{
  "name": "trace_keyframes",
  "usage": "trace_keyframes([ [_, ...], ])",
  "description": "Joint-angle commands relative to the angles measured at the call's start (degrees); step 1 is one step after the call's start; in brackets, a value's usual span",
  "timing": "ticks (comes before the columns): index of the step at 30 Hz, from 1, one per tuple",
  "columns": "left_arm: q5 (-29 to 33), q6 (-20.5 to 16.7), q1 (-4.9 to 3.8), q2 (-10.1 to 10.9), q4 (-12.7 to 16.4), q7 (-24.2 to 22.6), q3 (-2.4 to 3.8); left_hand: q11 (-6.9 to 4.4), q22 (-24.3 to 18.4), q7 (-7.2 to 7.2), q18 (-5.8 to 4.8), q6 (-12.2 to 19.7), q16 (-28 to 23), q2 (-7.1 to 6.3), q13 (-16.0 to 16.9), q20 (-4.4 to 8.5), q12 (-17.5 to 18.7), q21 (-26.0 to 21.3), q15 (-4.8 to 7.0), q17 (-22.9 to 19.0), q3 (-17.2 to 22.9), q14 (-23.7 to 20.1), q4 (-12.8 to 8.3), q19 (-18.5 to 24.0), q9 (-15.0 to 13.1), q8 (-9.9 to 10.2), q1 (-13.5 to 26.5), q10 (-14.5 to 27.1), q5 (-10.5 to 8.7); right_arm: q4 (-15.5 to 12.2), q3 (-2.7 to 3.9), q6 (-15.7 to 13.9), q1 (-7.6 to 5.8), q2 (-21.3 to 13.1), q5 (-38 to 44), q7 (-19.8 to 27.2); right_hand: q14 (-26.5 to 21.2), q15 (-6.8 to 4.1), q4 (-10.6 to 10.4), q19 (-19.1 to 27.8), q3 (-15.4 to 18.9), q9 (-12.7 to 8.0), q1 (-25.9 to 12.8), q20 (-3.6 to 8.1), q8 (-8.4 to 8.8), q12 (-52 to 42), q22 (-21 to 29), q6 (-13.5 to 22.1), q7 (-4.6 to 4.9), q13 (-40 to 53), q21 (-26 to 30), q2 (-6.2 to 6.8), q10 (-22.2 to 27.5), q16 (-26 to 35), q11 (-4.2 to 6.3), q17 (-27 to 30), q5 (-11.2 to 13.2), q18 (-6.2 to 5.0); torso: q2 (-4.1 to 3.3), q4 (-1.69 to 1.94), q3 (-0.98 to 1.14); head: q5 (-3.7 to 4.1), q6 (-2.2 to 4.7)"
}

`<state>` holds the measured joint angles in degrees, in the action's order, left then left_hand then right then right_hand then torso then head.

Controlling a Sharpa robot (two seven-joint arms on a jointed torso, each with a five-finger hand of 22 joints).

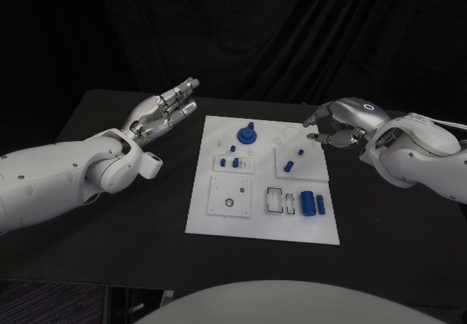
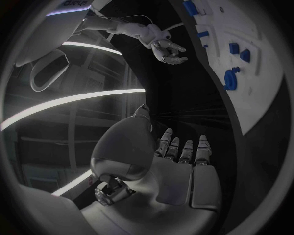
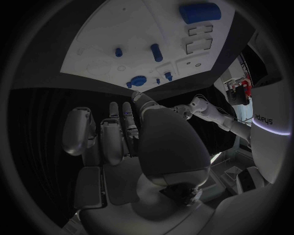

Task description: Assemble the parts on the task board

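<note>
The white task board (image 1: 262,219) lies in the middle of the black table. On it are a round blue part with a peg (image 1: 247,135) at the far end, small blue pieces (image 1: 229,162), a blue peg (image 1: 292,163) and a blue cylinder (image 1: 308,202) by two rectangular slots. My left hand (image 1: 165,108) hovers left of the board's far corner, fingers stretched out and empty. My right hand (image 1: 336,125) hangs over the far right corner, fingers loosely bent and apart, holding nothing. The right wrist view shows the board (image 3: 110,34), the cylinder (image 3: 199,11) and the round part (image 3: 137,81) beyond that hand's fingers (image 3: 119,129).
Bare black table (image 1: 117,229) surrounds the board on all sides. In the left wrist view the board (image 2: 260,93) runs along one side, with my right hand (image 2: 166,49) and its white arm beyond my left hand (image 2: 181,156).
</note>
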<state>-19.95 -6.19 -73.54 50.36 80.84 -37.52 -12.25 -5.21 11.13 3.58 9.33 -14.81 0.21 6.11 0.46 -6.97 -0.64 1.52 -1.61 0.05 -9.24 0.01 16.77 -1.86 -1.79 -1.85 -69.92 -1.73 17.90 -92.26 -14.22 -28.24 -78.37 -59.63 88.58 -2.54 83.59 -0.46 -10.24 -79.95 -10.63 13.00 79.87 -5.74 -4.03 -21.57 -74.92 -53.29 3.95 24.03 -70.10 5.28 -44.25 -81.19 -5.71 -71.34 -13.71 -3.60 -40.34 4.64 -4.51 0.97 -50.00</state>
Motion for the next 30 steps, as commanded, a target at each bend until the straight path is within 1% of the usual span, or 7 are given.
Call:
trace_keyframes([
  [1,4.2,7.5,0.60,0.4,0.8,-6.3,0.03,-0.22,-0.5,0.40,0.36,1.1,-0.2,0.47,-0.1,-0.06,0.3,-0.3,0.20,0.0,-0.9,0.0,0.0,0.5,0.2,0.3,0.3,0.4,-0.61,-0.2,0.03,1.3,0.36,-0.2,6.1,-1.5,-0.1,0.26,-0.9,0.0,0.5,-0.3,-0.8,-0.30,0.16,0.5,-9.1,0.3,-0.21,-0.9,0.2,0.16,-0.5,0.2,0.14,0.2,-0.2,-0.84,-0.56,0.21,-0.50,0.30,0.00],
  [6,4.3,8.2,1.75,1.1,1.6,-6.6,0.03,-0.47,-0.8,0.92,0.37,1.8,-0.2,1.08,-0.2,-0.23,0.4,-0.3,0.01,0.0,-1.6,0.0,0.0,0.5,0.2,0.3,0.3,0.6,-1.00,-0.3,0.03,2.4,0.68,-0.2,8.0,-1.9,0.0,0.15,-1.4,-0.3,1.0,-0.7,-1.1,-0.22,0.35,0.8,-9.3,0.8,-0.44,-1.8,-0.1,0.44,-0.6,0.0,0.23,0.1,-0.2,-0.76,-1.01,0.37,-1.12,0.94,0.00],
  [13,4.4,8.9,2.77,1.3,2.4,-6.9,0.04,-0.26,-0.9,0.93,0.34,1.8,-0.2,1.66,-0.2,-0.65,0.4,-0.2,-0.43,0.0,-1.9,0.0,-0.1,0.5,0.2,0.3,-0.4,0.6,-0.38,0.7,0.02,4.6,1.53,0.2,8.8,-2.5,0.7,0.27,-2.2,-1.4,1.9,-2.7,-0.1,-0.24,0.11,3.3,-9.7,1.2,0.47,-6.1,-1.2,0.28,-4.8,-0.3,0.15,-0.4,-0.3,-0.47,-1.30,0.49,-1.70,1.62,0.00],
  [20,4.4,9.1,3.27,1.5,3.4,-7.1,0.04,0.14,-1.0,0.98,0.35,1.8,-0.2,1.94,-0.2,-1.04,0.4,-0.2,-0.78,0.0,-2.2,0.0,-0.1,0.4,0.2,0.3,-1.1,0.6,0.40,1.9,0.02,5.7,2.16,0.7,8.9,-3.3,1.0,0.40,-2.1,-1.8,1.9,-4.0,1.3,-0.35,-0.02,5.3,-9.8,0.6,0.34,-9.0,-1.4,0.13,-9.5,-0.3,0.50,-0.3,-0.3,-0.41,-1.07,0.84,-1.90,2.55,0.00],
  [22,4.4,9.0,3.33,1.6,3.6,-7.1,0.04,0.17,-1.0,0.99,0.36,1.8,-0.2,1.98,-0.2,-1.07,0.4,-0.2,-0.80,0.0,-2.2,0.0,-0.1,0.4,0.2,0.3,-1.2,0.6,0.46,2.3,0.02,6.1,2.26,0.9,8.9,-3.5,0.9,0.35,-2.0,-1.8,1.9,-4.0,1.5,-0.31,-0.12,5.7,-9.8,0.3,0.19,-9.4,-1.3,0.15,-9.6,-0.3,0.48,-0.2,-0.3,-0.42,-0.89,1.04,-2.11,2.83,0.00],
  [24,4.4,8.9,3.39,1.6,3.8,-7.0,0.04,0.24,-1.0,0.96,0.38,1.8,-0.2,2.10,-0.2,-1.17,0.4,-0.2,-0.87,0.0,-2.2,0.0,-0.1,0.4,0.2,0.3,-1.4,0.6,0.68,2.7,0.02,6.3,2.36,1.1,8.9,-3.7,0.9,0.27,-1.9,-1.8,1.9,-4.1,1.7,-0.28,-0.14,6.0,-9.7,0.2,0.20,-9.7,-1.2,0.20,-9.7,-0.2,0.45,0.0,-0.3,-0.44,-0.73,1.06,-2.27,2.98,0.00],
  [30,4.4,8.3,3.52,1.7,4.2,-7.1,0.04,1.02,-1.3,0.83,0.53,1.7,-0.2,2.35,-0.1,-1.92,0.3,-0.2,-1.45,0.0,-2.7,0.0,-0.1,0.2,0.1,0.2,-3.6,0.5,2.35,3.6,0.02,6.7,2.54,1.5,8.9,-4.1,0.8,0.14,-2.0,-1.6,1.8,-4.2,1.9,-0.18,-0.47,6.9,-9.6,-0.9,0.88,-10.5,-0.8,0.09,-10.3,0.0,0.50,0.2,-0.3,-0.50,-0.57,0.95,-2.31,2.92,0.00],
])
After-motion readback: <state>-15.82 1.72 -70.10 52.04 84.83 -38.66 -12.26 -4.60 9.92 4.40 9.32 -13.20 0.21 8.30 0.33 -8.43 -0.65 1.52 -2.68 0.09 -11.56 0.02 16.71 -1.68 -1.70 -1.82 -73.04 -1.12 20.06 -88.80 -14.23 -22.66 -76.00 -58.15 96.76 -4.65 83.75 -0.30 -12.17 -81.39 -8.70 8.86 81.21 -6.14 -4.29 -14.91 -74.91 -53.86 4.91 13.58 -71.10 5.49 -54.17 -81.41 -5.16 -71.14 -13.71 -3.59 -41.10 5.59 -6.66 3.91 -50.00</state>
